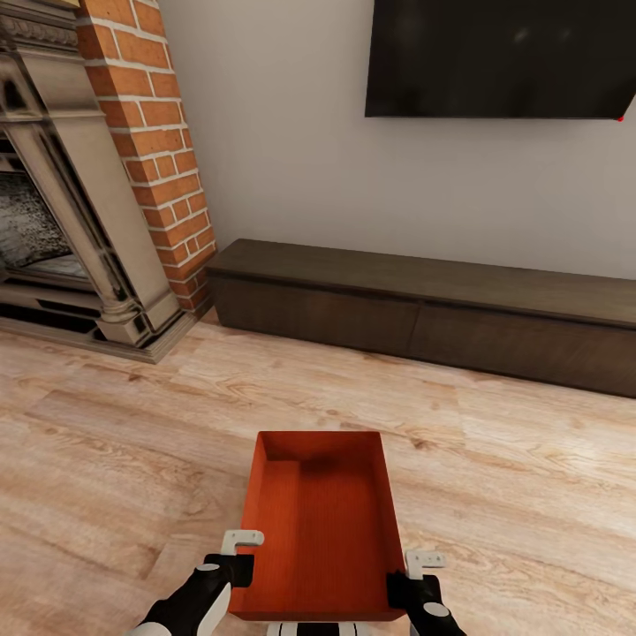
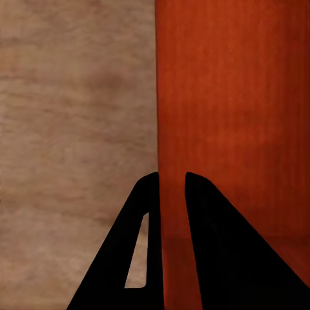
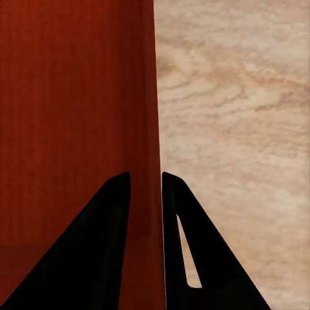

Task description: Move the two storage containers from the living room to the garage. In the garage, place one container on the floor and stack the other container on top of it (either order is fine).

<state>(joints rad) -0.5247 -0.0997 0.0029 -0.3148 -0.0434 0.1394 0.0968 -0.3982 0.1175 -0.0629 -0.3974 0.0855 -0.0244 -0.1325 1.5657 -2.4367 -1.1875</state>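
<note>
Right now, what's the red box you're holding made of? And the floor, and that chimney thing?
The storage container looks like matte orange-red stained wood: smooth thin walls, finely streaked bottom. The floor looks like light wood planks, with grain and plank seams showing, though it could be laminate. The fireplace column is red brick with pale mortar lines; its carved surround looks like stone.
</note>
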